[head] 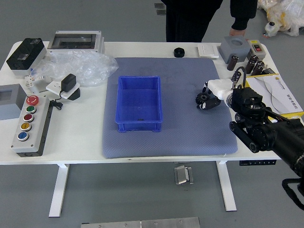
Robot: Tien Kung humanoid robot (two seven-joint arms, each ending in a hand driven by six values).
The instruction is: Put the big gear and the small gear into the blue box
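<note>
My right hand [214,94], with a white back, is low over the right part of the grey-blue mat. A dark toothed gear [202,98] shows right against its left side; whether it is grasped cannot be told, and the hand hides part of it. I cannot tell whether it is the big or the small one. The blue box [159,102] stands open left of the hand, on the mat. A small dark spot lies on its floor, too small to identify. No left arm is in view.
A black round piece [179,52] sits at the mat's far edge. Beyond the table stands a person [190,19], one hand by a grey block [234,47]. Plastic wrap [88,69] and a button panel [32,126] are left, a yellow-edged sheet [280,92] right.
</note>
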